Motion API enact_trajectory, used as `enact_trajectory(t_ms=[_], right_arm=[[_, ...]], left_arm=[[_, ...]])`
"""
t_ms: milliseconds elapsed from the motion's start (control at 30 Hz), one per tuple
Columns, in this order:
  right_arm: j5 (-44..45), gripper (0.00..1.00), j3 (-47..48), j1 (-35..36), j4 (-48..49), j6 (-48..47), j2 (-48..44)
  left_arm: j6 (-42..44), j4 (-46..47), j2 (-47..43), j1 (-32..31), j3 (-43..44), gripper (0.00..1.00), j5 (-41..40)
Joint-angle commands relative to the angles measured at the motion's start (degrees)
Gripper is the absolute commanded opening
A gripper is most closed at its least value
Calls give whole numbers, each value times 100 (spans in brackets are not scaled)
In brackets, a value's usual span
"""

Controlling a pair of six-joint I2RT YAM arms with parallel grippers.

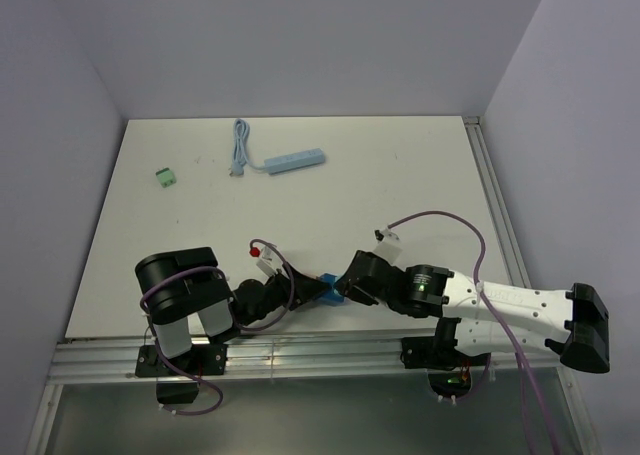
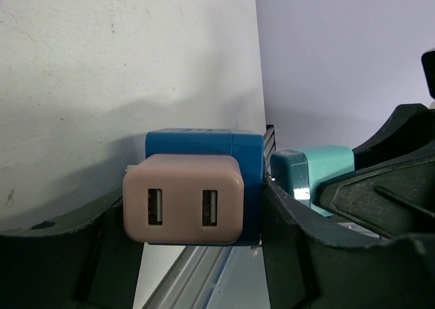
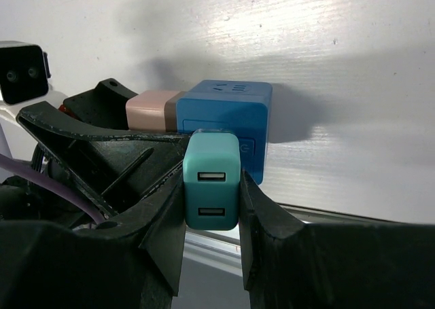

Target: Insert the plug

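Note:
A blue socket cube hangs near the table's front edge between both arms. My left gripper is shut on the cube, its fingers against the sides. A beige two-port USB plug sits in the face of the cube towards that wrist. My right gripper is shut on a teal two-port USB plug. That plug's far end lies against another face of the blue cube, and its prongs are hidden. The teal plug also shows right of the cube in the left wrist view.
A light blue power strip with a coiled cable lies at the back of the white table. A small green connector sits at the back left. An aluminium rail runs along the near edge, another along the right side.

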Motion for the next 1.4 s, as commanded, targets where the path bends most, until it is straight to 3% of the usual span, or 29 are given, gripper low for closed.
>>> enact_trajectory(t_ms=[0, 167, 800, 1367], right_arm=[[294, 0, 142, -31, -106, -46, -142], [425, 0, 177, -40, -300, -81, -477], [22, 0, 37, -163, 218, -292, -64], [39, 0, -33, -145, -63, -161, -20]], left_arm=[[330, 1864, 267, -129, -241, 0, 46], [374, 1618, 179, -138, -198, 0, 81], [374, 1618, 223, -173, -145, 0, 72], [295, 1776, 328, -190, -171, 0, 37]])
